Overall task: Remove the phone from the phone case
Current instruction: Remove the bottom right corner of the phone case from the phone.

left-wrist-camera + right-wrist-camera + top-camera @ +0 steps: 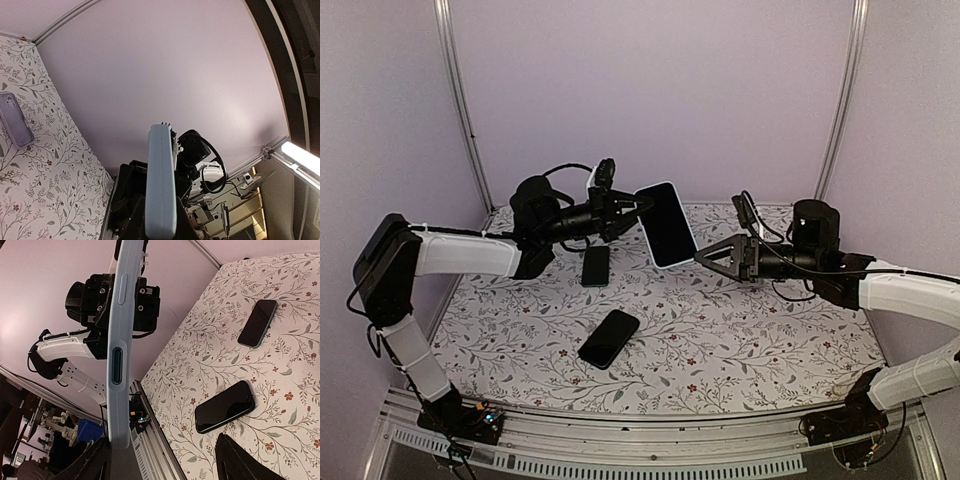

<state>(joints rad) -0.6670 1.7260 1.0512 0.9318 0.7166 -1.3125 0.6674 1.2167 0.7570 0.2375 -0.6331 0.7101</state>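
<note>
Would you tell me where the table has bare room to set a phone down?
Bare cloth right of the black phone, in front of the right gripper, and front left. Crowded back centre: smaller phone, left gripper holding the cased phone.

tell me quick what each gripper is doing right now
Left gripper: closed on the cased phone, holding it in the air.
Right gripper: open, holding nothing.

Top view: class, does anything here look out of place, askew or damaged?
Only the cased phone stands out. It hangs tilted in the air, pinched at one end by the left tool, with the right tool open at its other end. Three other phones lie flat on the table. No damage shows.
</note>
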